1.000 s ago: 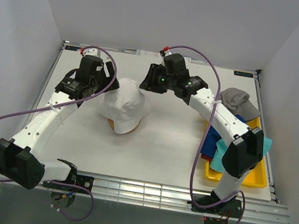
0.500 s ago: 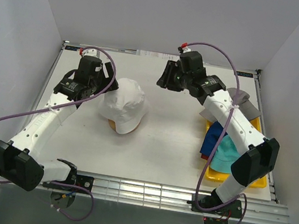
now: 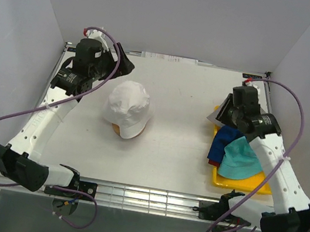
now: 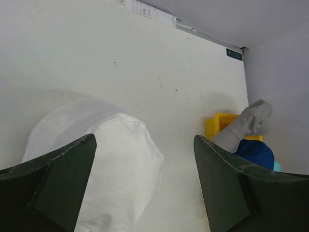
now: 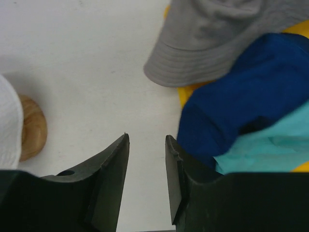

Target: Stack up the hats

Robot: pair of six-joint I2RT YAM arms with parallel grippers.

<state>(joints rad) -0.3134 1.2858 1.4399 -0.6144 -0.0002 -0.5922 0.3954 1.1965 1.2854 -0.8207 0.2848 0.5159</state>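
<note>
A white hat (image 3: 128, 107) sits on the round-topped wooden stand (image 3: 121, 130) left of mid-table; it also shows in the left wrist view (image 4: 96, 159). My left gripper (image 3: 123, 63) (image 4: 145, 138) is open and empty, above and behind that hat. A grey hat (image 5: 217, 34), a navy hat (image 5: 236, 96) (image 3: 222, 142) and a teal hat (image 5: 270, 145) (image 3: 243, 160) lie piled on the yellow tray (image 3: 251, 183) at the right. My right gripper (image 3: 222, 112) (image 5: 147, 137) is open by a narrow gap and empty, over the table at the pile's left edge. The dark red hat is mostly hidden.
The wooden stand's base (image 5: 31, 128) pokes out under the white hat's brim. The pen walls close in the table on three sides. The right arm covers most of the grey hat in the top view.
My right arm has swung away from the white hat, rightward to the tray. My left gripper has drawn back from the white hat upward and slightly to the back.
</note>
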